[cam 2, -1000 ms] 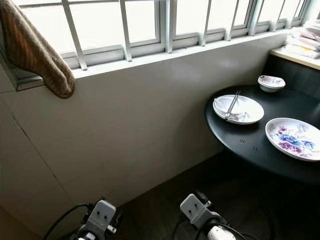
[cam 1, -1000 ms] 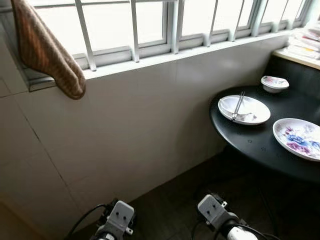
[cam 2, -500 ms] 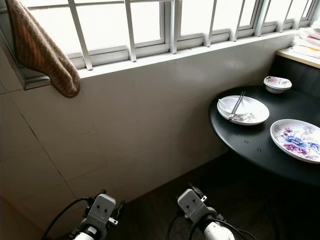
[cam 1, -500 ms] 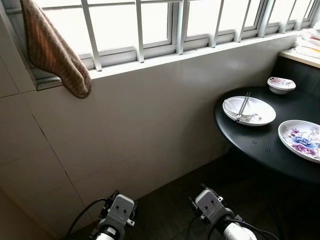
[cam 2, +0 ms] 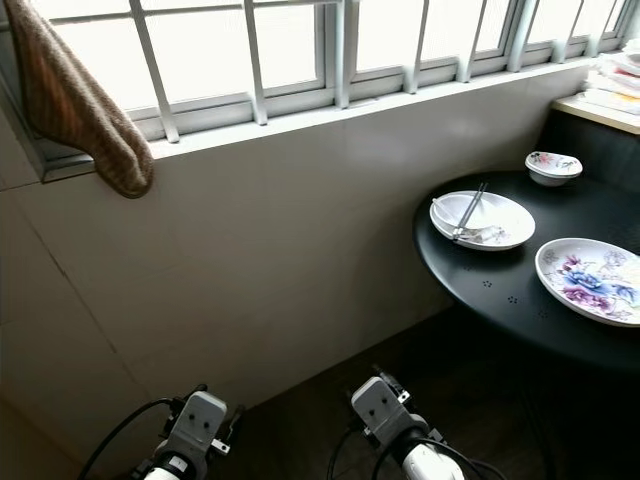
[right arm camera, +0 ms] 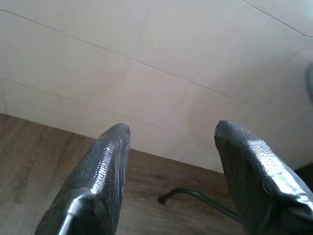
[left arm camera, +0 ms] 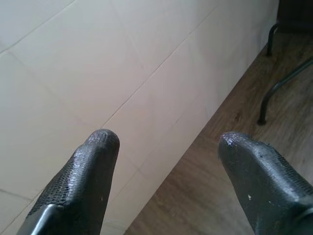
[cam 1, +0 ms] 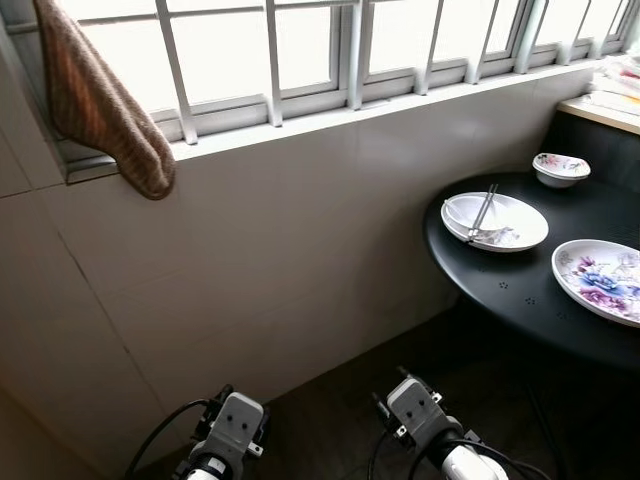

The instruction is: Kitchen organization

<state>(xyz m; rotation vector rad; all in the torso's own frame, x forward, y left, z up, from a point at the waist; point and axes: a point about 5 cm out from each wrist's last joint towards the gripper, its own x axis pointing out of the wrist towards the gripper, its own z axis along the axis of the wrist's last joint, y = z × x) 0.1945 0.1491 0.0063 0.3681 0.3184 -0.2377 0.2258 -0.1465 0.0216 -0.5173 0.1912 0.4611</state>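
Left fingers (left arm camera: 98, 166), right fingers (right arm camera: 110, 161) spread, low; plates (cam 1: 495, 221) well apart, on table (cam 1: 520, 295).

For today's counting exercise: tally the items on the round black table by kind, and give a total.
White plate holding chopsticks: 1
Floral plate: 1
Small floral bowl: 1
Pair of chopsticks: 1
White bowl on the plate with chopsticks: 1
Total: 5, all on the round black table.

both arms hang low (moving), left gripper (left arm camera: 166, 142) and right gripper (right arm camera: 171, 134) jaws apart.
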